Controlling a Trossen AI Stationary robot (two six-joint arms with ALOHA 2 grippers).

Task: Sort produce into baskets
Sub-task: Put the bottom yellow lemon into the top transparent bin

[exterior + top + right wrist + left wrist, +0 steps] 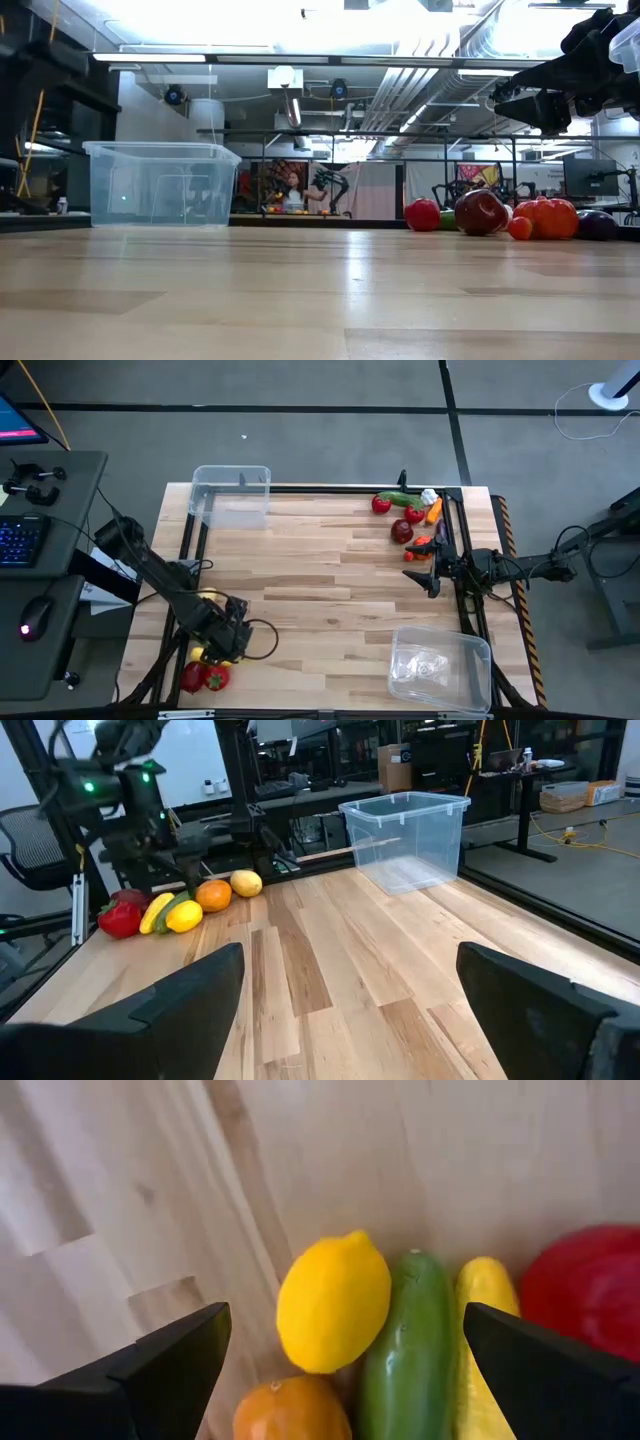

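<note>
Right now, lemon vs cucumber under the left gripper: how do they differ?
The lemon is yellow and egg-shaped with a small nub at one end; the cucumber is green, long and slim. The lemon shows whole, while the cucumber runs out of the left wrist view. Both lie side by side, touching, on the wooden table.

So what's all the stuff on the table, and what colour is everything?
baskets: two, clear; one at the far left corner, one at the near right corner
lemons: two, yellow, near left pile
orange: one, orange, same pile
cucumber: one, green, beside the lemon
red peppers: two, red, near left edge
far right pile: about nine pieces, red, green, white and orange
table: one, pale wood
left gripper: open, over the near left pile
right gripper: open, beside the far right pile
</note>
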